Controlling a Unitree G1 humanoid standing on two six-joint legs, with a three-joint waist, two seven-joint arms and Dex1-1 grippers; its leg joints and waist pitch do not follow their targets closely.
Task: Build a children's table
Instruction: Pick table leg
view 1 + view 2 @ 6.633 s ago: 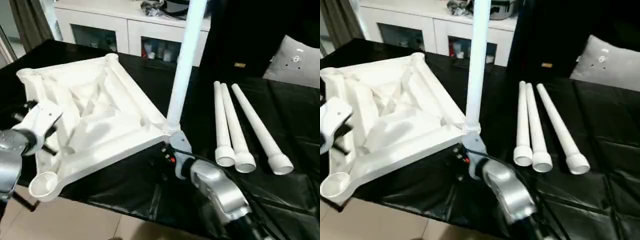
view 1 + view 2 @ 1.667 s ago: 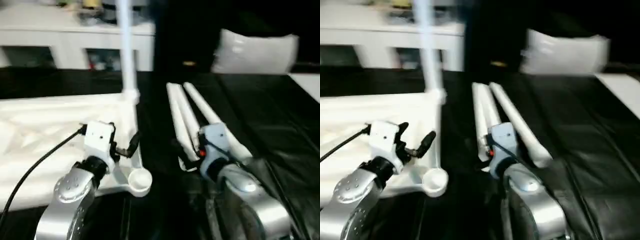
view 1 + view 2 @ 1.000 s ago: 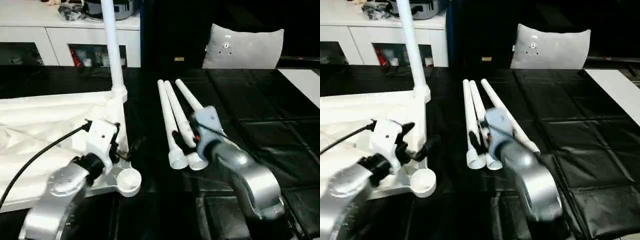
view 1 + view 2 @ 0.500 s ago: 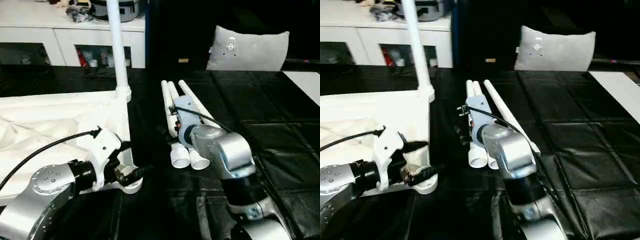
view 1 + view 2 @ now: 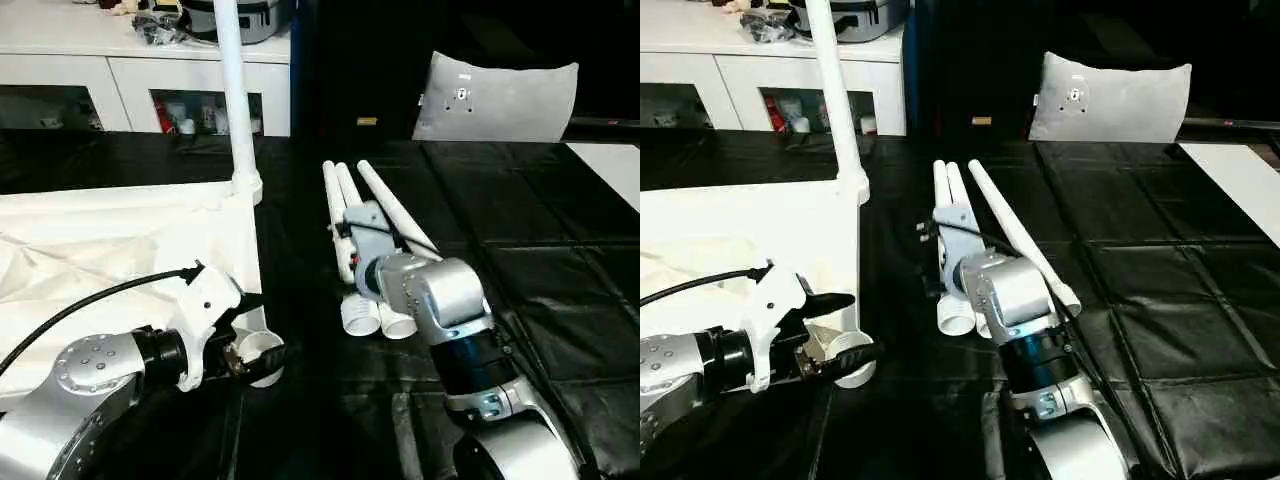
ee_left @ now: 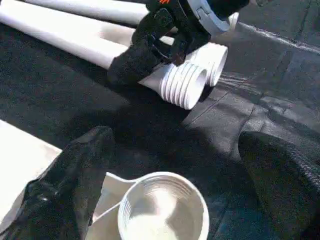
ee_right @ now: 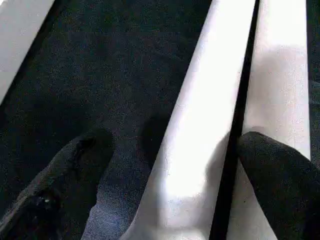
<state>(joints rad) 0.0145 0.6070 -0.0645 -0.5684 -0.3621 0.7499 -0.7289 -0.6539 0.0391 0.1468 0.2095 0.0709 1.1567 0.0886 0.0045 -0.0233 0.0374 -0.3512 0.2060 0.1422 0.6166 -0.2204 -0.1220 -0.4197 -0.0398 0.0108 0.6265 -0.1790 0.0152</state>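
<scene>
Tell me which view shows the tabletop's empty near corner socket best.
The left wrist view: the socket sits close between the open left pincer fingers, hollow inside visible. Both eye views show it small at the tabletop corner; the right wrist view faces loose legs.

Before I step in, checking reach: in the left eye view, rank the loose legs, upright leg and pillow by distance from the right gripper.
1. Loose legs, under the right gripper.
2. Upright leg, far tabletop corner.
3. Pillow, at the back.

Three loose legs [image 5: 350,240] lie right of the tabletop [image 5: 120,240].
</scene>
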